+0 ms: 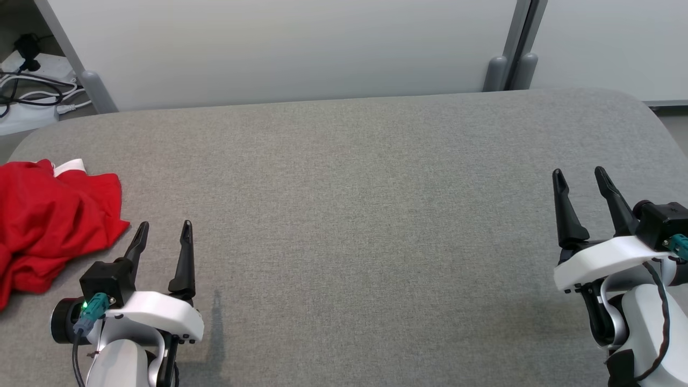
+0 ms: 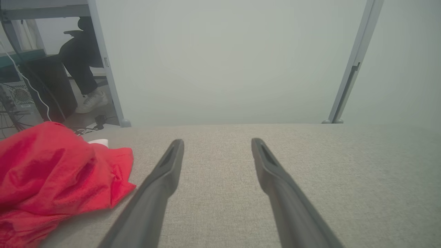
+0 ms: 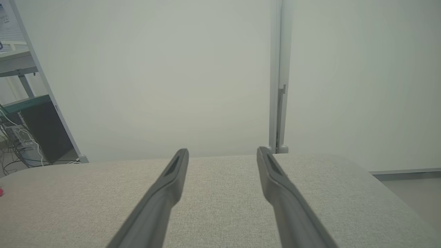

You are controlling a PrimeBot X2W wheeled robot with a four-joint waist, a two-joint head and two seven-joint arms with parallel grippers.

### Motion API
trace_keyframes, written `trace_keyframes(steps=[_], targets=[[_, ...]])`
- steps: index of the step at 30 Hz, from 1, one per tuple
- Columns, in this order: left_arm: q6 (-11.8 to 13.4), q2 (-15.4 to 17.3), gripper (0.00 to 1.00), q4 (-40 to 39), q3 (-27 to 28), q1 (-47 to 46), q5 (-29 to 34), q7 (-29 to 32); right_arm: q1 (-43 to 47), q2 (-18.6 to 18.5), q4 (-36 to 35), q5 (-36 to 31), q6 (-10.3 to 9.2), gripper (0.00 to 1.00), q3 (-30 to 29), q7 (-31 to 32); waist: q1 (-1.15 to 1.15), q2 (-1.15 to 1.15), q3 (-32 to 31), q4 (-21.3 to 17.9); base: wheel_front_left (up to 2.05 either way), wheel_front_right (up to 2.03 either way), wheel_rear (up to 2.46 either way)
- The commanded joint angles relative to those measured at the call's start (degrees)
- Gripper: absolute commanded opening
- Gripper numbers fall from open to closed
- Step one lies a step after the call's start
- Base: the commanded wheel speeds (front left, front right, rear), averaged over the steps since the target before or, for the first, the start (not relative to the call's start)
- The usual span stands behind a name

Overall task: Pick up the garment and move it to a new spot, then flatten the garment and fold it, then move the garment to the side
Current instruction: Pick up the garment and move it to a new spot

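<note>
A crumpled red garment [image 1: 51,223] with a white collar tag lies at the far left edge of the grey table [image 1: 355,215]. Just to its right, near the front, my left gripper [image 1: 164,232] stands open and empty, clear of the cloth. The left wrist view has the garment [image 2: 55,172] bunched to the left of the spread fingers [image 2: 168,168], with my left gripper [image 2: 217,144] over bare fabric. My right gripper [image 1: 580,180] is open at the far right of the table, holding nothing. In the right wrist view my right gripper [image 3: 223,153] points at the table's far edge.
Pale partition walls [image 1: 301,48] with grey posts [image 1: 508,70] stand close behind the table. Cables and a power strip [image 1: 32,91] lie on the floor at the back left. A seated person's leg and shoe [image 2: 90,100] show beyond the left partition.
</note>
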Motion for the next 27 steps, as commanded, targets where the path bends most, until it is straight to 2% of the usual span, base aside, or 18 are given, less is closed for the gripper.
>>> trace_keyframes(steps=[1,8,23,27], targets=[[0.16,1.15,1.00,-1.36,1.73,-2.63,-0.26,-0.59,-1.48,-0.25,-1.74,-0.50,0.08,1.00,1.56,-0.77,0.00,0.00,0.20,0.42,0.00,0.00,0.00],[0.62,1.10,1.00,-1.83,1.43,-3.26,-0.52,-0.59,-1.82,-0.38,-3.26,-0.39,0.08,1.00,3.08,-0.77,0.00,0.00,1.33,4.36,0.00,0.00,0.00],[1.78,1.08,1.00,-1.26,0.81,-2.55,-2.80,-0.59,-1.82,-0.71,-3.57,0.42,0.08,1.00,6.74,-0.77,0.00,0.00,1.99,18.47,0.00,0.00,0.00],[1.82,1.08,1.00,-0.90,0.64,-2.28,-3.18,-0.59,-1.69,-0.81,-3.44,0.66,0.08,1.00,7.73,-0.77,0.00,0.00,1.88,20.98,0.00,0.00,0.00]])
